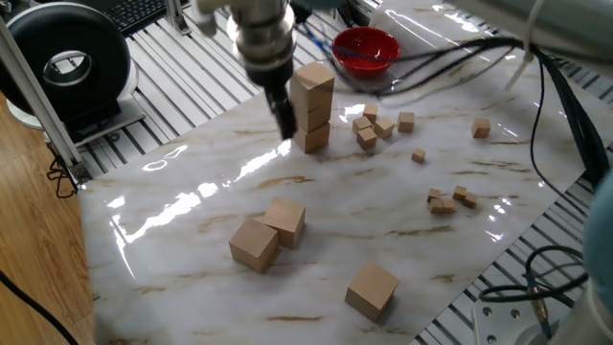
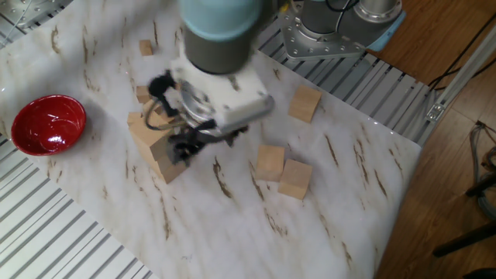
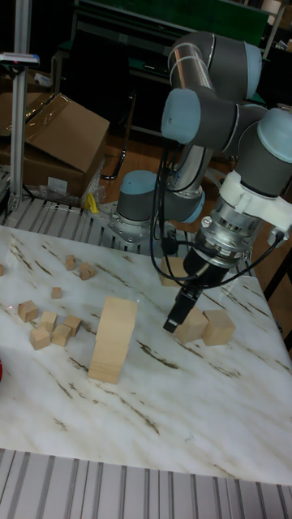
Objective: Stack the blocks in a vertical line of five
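Blocks are my concern on this marble table [image 1: 192, 201], and the biggest thing built so far is the stack [image 1: 311, 105], three high as far as I can count, standing near the red bowl [image 1: 366, 48]. That puts me a little over halfway by my judgement: two more must go on top. Three loose blocks lie well apart from the stack, a touching pair [image 1: 255, 242] and a single one [image 1: 372, 289] near the table's edge, so there is one to spare. My gripper [image 3: 180, 312] carries nothing that I can see. Whether its jaws stand apart or closed I cannot tell, since it is blurred in one fixed view and dark and narrow in the tall one. The tall fixed view shows what the others do not: the gripper hangs about level with the stack's top, clear of the stack, between it and the pair. In the other fixed view my wrist hides much of the stack. The tiny cubes [image 1: 374, 126] scattered beyond the stack are no part of the job.
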